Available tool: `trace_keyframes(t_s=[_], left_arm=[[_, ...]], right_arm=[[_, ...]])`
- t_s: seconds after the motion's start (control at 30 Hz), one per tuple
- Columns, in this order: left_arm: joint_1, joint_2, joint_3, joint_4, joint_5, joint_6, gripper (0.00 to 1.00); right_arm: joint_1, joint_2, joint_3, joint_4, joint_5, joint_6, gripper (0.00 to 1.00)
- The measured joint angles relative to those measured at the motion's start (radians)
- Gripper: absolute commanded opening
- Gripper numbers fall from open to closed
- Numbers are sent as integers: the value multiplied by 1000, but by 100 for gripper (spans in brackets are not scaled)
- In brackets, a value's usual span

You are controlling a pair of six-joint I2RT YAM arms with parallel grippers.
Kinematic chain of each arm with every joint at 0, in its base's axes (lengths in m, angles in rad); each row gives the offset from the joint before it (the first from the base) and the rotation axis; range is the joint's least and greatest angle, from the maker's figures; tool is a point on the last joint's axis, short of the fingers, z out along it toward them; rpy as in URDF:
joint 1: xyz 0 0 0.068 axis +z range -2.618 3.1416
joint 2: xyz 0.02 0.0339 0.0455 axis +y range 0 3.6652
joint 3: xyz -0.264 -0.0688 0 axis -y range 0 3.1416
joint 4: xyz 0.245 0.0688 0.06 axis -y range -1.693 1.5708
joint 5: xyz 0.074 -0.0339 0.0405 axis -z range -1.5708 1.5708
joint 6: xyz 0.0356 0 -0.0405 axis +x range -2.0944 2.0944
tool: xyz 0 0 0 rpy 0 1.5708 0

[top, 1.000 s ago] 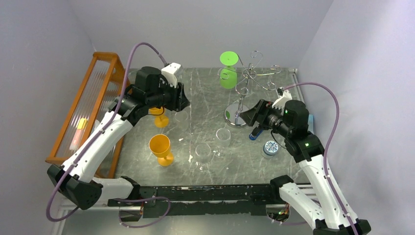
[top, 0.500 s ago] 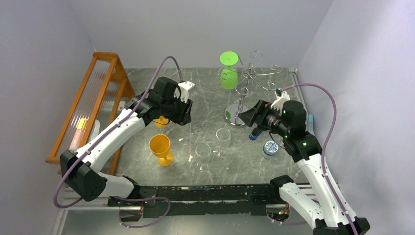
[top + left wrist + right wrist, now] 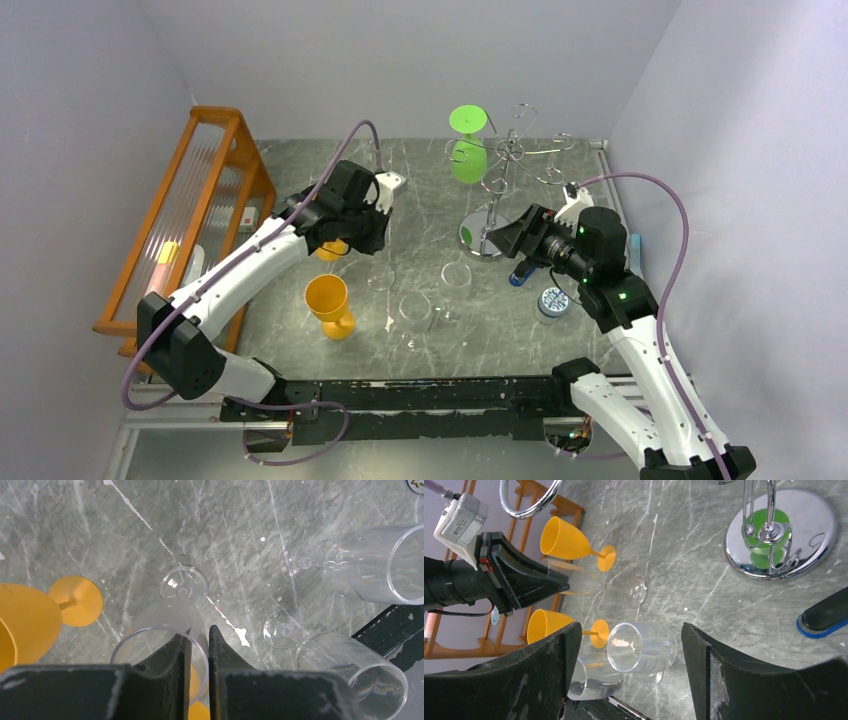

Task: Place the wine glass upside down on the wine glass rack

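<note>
A clear wine glass (image 3: pixel 161 621) stands upright on the marble table, its foot (image 3: pixel 183 586) below the bowl. My left gripper (image 3: pixel 199 632) is shut on its rim, with one finger inside the bowl and the other outside. Seen from above, that gripper (image 3: pixel 372 240) sits left of centre over the faint glass (image 3: pixel 380 272). The wine glass rack (image 3: pixel 508 155) is a chrome tree on a mirrored base (image 3: pixel 819 535) at the back right. A green glass (image 3: pixel 466 150) hangs upside down on it. My right gripper (image 3: pixel 629 626) is open beside the base and holds nothing.
Two more clear glasses (image 3: pixel 457 277) (image 3: pixel 415 312) and two orange goblets (image 3: pixel 328 300) (image 3: pixel 330 247) stand mid-table. An orange wooden rack (image 3: pixel 190 200) lines the left edge. A blue-and-black object (image 3: pixel 522 273) and a round tin (image 3: pixel 552 300) lie under the right arm.
My left arm has come down to the clear glass, and its jaws have closed on the rim. The right arm has stayed put.
</note>
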Motion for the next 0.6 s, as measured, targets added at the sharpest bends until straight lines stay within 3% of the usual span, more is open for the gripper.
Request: trace_keyframes(t_s=[0.4, 0.6], left_arm=[[-5, -112, 3, 7, -32, -7, 5], [-5, -293, -51, 133, -48, -67, 5]], right_arm=[[0, -45, -26, 66, -29, 93, 73], [1, -85, -29, 151, -26, 197, 73]])
